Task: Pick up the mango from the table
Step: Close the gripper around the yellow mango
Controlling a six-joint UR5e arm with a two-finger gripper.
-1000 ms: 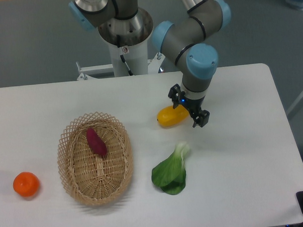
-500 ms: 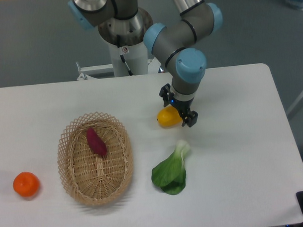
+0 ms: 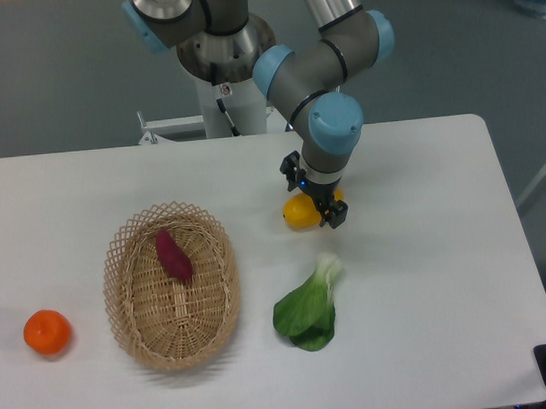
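Mango (image 3: 299,212), the yellow-orange fruit to be picked up, lies on the white table (image 3: 436,253) just right of centre, now partly covered by the gripper (image 3: 313,192) directly above it. Over the last second the arm has swung toward 9 o'clock, carrying the gripper from the fruit's right end to a spot over its middle. The two black fingers stand apart, one at about 10 o'clock of the fruit and one at about 4 o'clock, straddling it; whether they touch its skin cannot be told. The fruit itself has not moved. This looks like the final lining-up before closing, so the grasp is probably near but not yet made. Outward from there, a leafy green vegetable (image 3: 308,306) lies at 6 o'clock, a wicker basket (image 3: 134,326) holding a purple sweet potato (image 3: 173,255) at 8 o'clock, and a tangerine (image 3: 47,331) beyond it.
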